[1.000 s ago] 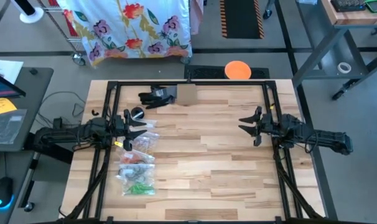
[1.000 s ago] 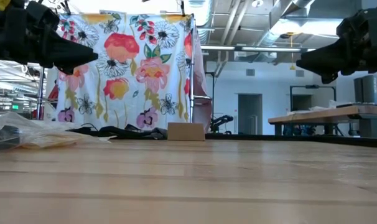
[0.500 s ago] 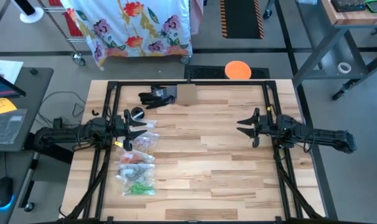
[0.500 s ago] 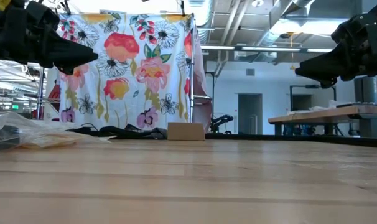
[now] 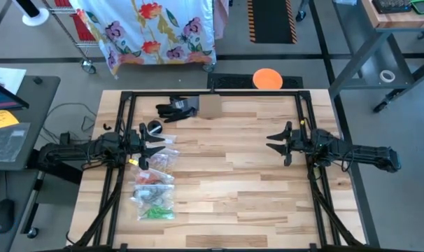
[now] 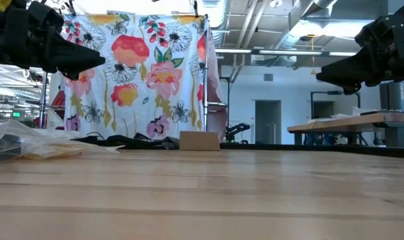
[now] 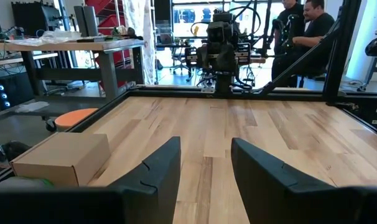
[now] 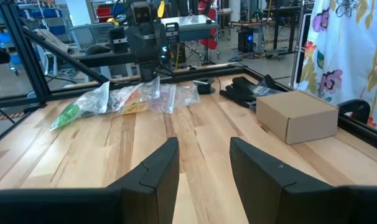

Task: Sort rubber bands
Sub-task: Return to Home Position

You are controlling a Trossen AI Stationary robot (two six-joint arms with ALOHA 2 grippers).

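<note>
The rubber bands sit in clear zip bags lying flat on the wooden table's left side: green ones, orange-red ones and yellow ones. The right wrist view shows the same bags across the table. My left gripper hangs level above the bags' far end, open, with nothing between its fingers. My right gripper hangs level over the table's right side, facing the left one. It is open, with nothing in the gap of its fingers.
A cardboard box stands at the far edge, with a black glove-like heap and a small dark roll to its left. A black frame rims the table. Bare wood lies between the arms. People stand in the room.
</note>
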